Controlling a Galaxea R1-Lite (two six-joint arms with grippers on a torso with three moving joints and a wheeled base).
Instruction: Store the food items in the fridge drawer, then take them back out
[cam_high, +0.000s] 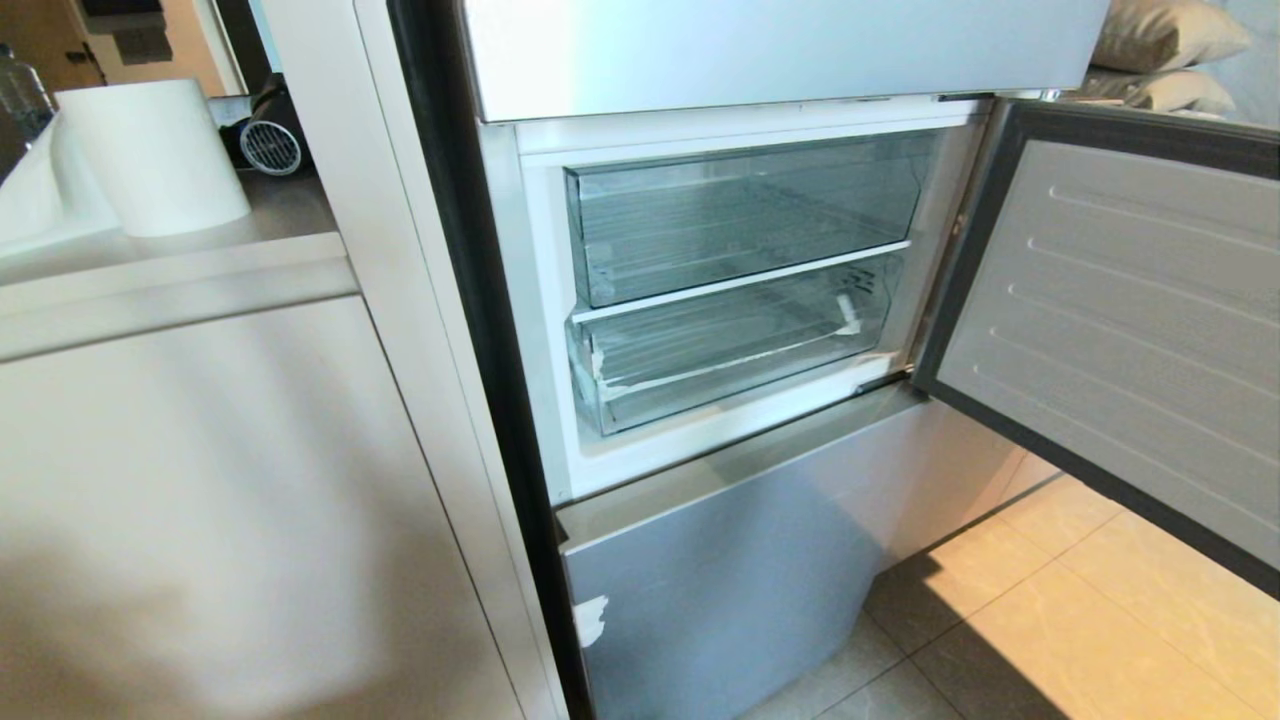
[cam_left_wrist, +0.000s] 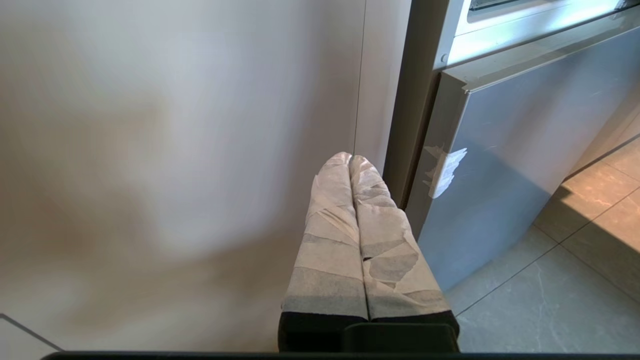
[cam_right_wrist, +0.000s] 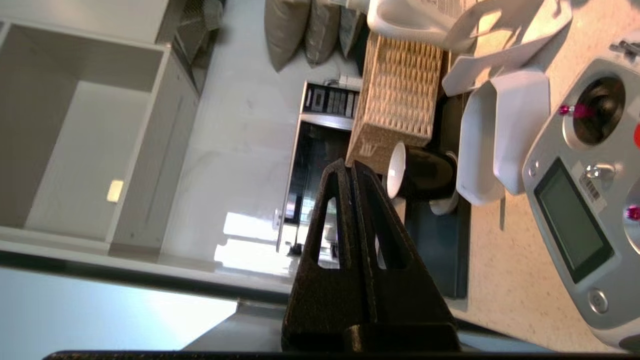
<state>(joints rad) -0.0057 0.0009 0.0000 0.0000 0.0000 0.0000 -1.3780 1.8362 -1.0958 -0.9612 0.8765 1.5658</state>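
At the tip of the right gripper (cam_right_wrist: 352, 167), jaws pressed flat together with nothing between them, hanging in the air and touching nothing. Just beyond, a black cup (cam_right_wrist: 420, 175) lying on a dark mat, a wicker basket (cam_right_wrist: 400, 90) behind it, white dishes (cam_right_wrist: 500, 135) beside it and a grey remote controller (cam_right_wrist: 585, 210), all on a speckled surface (cam_right_wrist: 505, 280). No food items to be seen there or anywhere else, so probably hunting for the first piece to store. Over at the left gripper (cam_left_wrist: 350, 159), tape-wrapped jaws likewise closed on nothing, parked low beside a pale cabinet panel and near the fridge's lower front. Farther out, in the head view, fridge door (cam_high: 1120, 320) swung wide, an upper clear bin (cam_high: 740, 215) above, and the fridge drawer (cam_high: 720, 350) below it, marked by whitish tape along its front, pushed fully in and seemingly empty. To do this step well: spread the right jaws before closing in on any piece, come down square over a round glossy item and squeeze gently, since such a thing would likely roll or slip. Mind the cup and dishes while sweeping across the surface. Better also to pull the taped drawer out by its front lip first, and not the upper bin, leaving room to lower the food in.
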